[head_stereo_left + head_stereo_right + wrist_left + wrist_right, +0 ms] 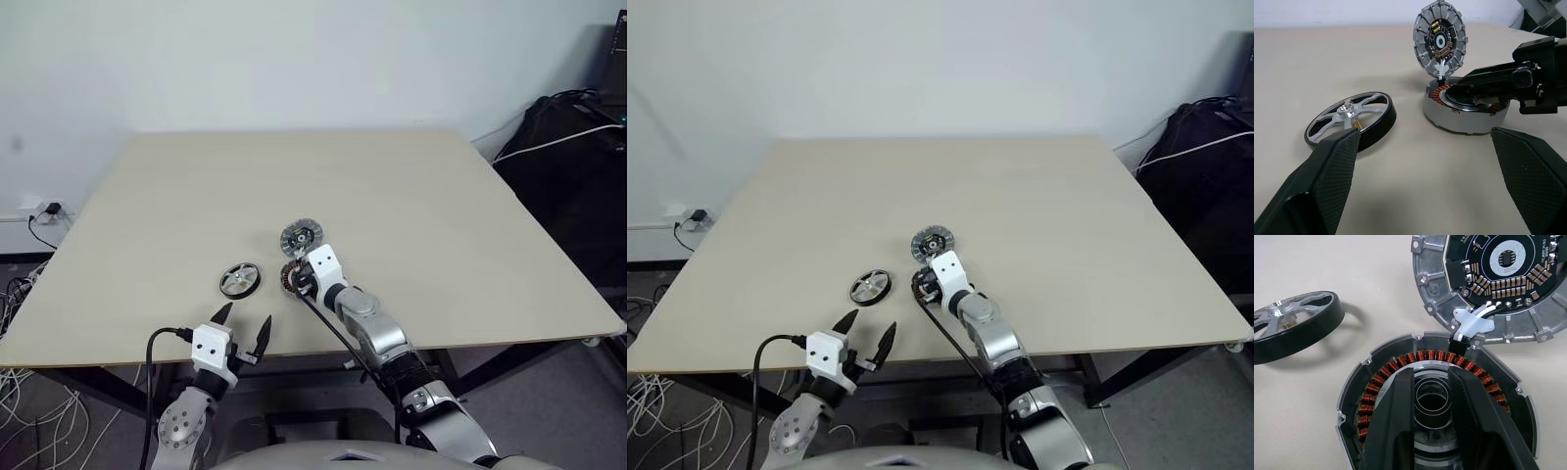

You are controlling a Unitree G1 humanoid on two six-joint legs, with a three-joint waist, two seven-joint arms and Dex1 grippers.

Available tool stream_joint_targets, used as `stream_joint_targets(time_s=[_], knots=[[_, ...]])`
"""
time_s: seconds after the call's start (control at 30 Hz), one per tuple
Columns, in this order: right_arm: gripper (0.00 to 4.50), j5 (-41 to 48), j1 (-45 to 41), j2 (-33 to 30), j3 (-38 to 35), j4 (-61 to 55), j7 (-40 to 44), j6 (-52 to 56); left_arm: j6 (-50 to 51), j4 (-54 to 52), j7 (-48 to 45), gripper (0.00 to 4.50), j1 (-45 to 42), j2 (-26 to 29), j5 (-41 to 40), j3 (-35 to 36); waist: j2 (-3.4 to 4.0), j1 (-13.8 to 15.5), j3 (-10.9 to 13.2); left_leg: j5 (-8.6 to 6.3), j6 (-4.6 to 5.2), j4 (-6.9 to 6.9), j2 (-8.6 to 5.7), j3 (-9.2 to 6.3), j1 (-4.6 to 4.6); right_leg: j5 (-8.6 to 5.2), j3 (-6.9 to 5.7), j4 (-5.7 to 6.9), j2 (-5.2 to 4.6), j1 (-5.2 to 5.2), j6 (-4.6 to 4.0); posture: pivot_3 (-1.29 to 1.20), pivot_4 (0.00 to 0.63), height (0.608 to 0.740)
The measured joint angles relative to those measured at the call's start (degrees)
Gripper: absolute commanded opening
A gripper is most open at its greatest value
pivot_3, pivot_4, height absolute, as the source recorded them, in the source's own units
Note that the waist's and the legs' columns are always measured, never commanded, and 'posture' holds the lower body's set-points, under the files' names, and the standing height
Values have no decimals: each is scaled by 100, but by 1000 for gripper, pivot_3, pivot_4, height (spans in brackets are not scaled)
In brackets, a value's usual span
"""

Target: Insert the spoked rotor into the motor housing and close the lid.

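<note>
A big tan table [411, 196] holds three small round parts near its near edge.

The motor housing [1400, 382] lies flat on the table, a little right of the middle. It has a ring of copper coils around a pale middle hole. The lid [1488, 279] stands up on its edge at the far side of the housing, joined to it by a short white wire. Its dark face with a small circuit board looks back toward the robot.

The spoked rotor [1349, 120] lies flat on the table, to the left of the housing and apart from it. It has a black rim and shiny silver spokes.

The right gripper [1432, 396] reaches down into the middle of the housing. Its two black fingers are close together, with just a narrow gap, and they sit over the middle hole. I cannot tell if they are pinching anything.

The left gripper [243, 328] is at the near edge of the table, nearer than the rotor. Its fingers are spread wide and hold nothing.
</note>
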Motion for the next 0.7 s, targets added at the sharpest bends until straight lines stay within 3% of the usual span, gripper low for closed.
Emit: stream_joint_targets(time_s=[0.33, 0.43, 0.7], knots=[[4461, 13, 4, 0, -12, -34, 82, -33, -6, 13, -41, 4500, -16, -5, -17, 0, 1, 0, 0, 0, 0, 0, 0, 0, 0, 0, 0, 1, 0, -1, 0, 0, 0, 740], [4013, 123, 43, 0, -57, -342, 162, -29, -6, 13, -40, 4500, -12, -8, -15, -1, 2, 0, 1, 0, 0, 0, 0, 0, -2, 0, 0, 0, 0, -2, 0, 0, 0, 740], [1425, 295, 217, 23, -101, -978, 236, 206, -3, 12, -47, 4500, -10, -5, -17, -2, 0, 4, 0, 0, 0, 0, 0, 0, -1, 0, 0, 0, 0, -1, 0, 0, 0, 740]])
